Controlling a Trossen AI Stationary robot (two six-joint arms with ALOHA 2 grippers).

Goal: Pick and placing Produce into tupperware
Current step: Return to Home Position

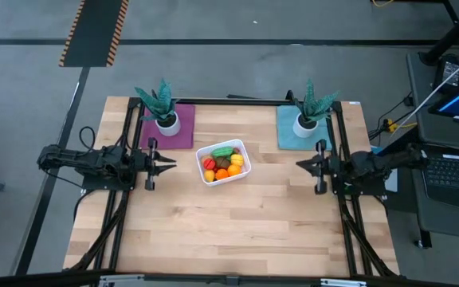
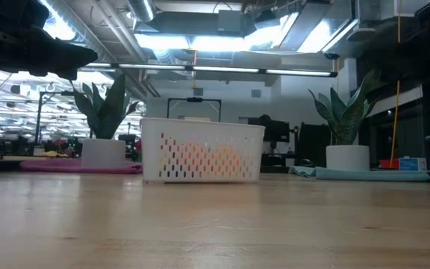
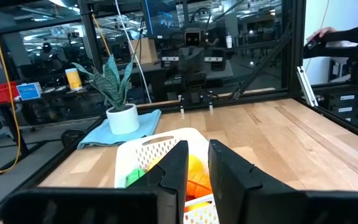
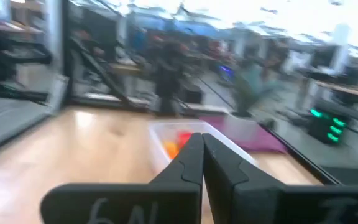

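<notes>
A pale wooden tabletop (image 1: 213, 231) fills the space inside a black frame, with a busy workshop beyond it. The left hand (image 1: 168, 164) hovers above the wood just to the left of the tupperware (image 1: 248, 163). It points at the container, its fingers (image 3: 178, 163) are parted by only a narrow gap, and it holds nothing. The right hand (image 1: 301, 165) hangs on the opposite side of the tupperware, a little farther from it. It also points inward, and its fingers (image 4: 190, 155) are pressed together, empty. The tupperware, a white perforated bin, stands between the two hands near the tabletop's middle. The Produce (image 1: 224, 162) is heaped inside it: red, orange and yellow pieces with one long green piece on top. Behind the tupperware to its left, a spiky potted plant (image 1: 159, 104) stands on a magenta mat (image 1: 183, 135). Behind it to its right, a second plant (image 1: 309, 104) stands on a teal mat (image 1: 285, 131).
</notes>
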